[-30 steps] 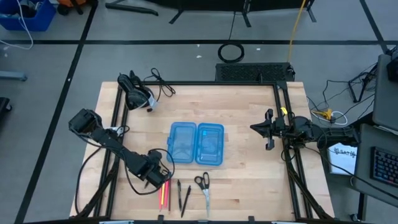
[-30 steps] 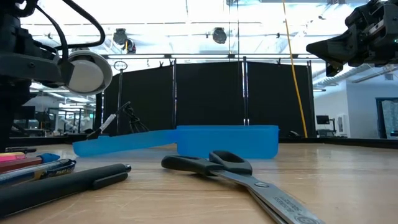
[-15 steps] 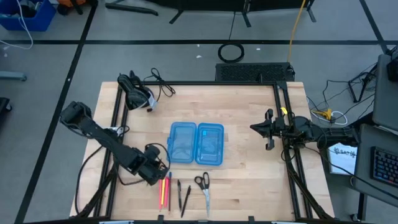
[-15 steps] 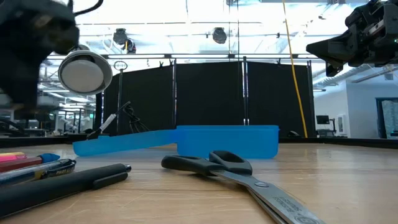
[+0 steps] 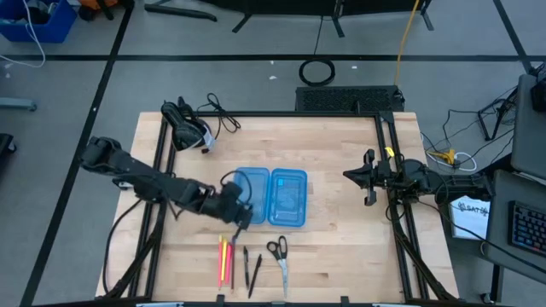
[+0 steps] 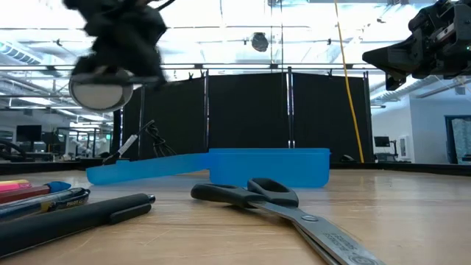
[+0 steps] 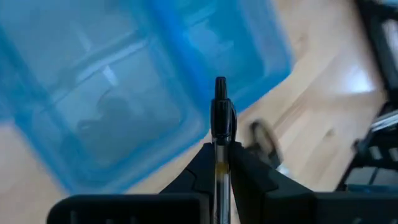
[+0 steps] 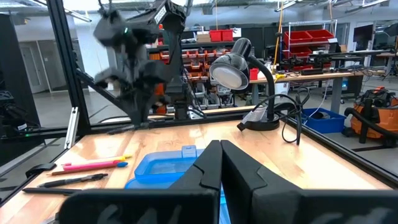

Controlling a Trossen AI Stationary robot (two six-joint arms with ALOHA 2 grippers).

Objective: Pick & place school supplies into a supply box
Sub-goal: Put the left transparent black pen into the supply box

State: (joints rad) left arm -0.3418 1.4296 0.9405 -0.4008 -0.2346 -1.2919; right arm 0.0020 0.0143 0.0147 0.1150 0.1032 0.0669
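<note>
The left tool [image 5: 240, 209] is held above the table [image 5: 341, 247], at the box's [image 5: 287, 197] 7 o'clock corner in the high view. Its fingers are pinched on a pen [image 7: 220, 121] with a clear barrel and black cap, shown in the left wrist view projecting beyond the fingertips over the open blue box [image 7: 118, 99]. The box lies open at the table's centre, both halves flat and apparently empty.

At 6 o'clock of the box, the remaining supplies are laid out on the table: pink and yellow pens [image 5: 224, 261], two dark pens [image 5: 251, 268] and scissors [image 5: 279, 255]. None is touched.

The right tool [image 5: 368, 178] is parked at 3 o'clock of the box, well apart, fingers pressed together.

Risks are judged as follows. The pen is gripped near its upper end, so it may pivot on release and land across the rim or hinge. A release made too near the corner could drop it beside the box. A low descent could nudge the light box out of position.
</note>
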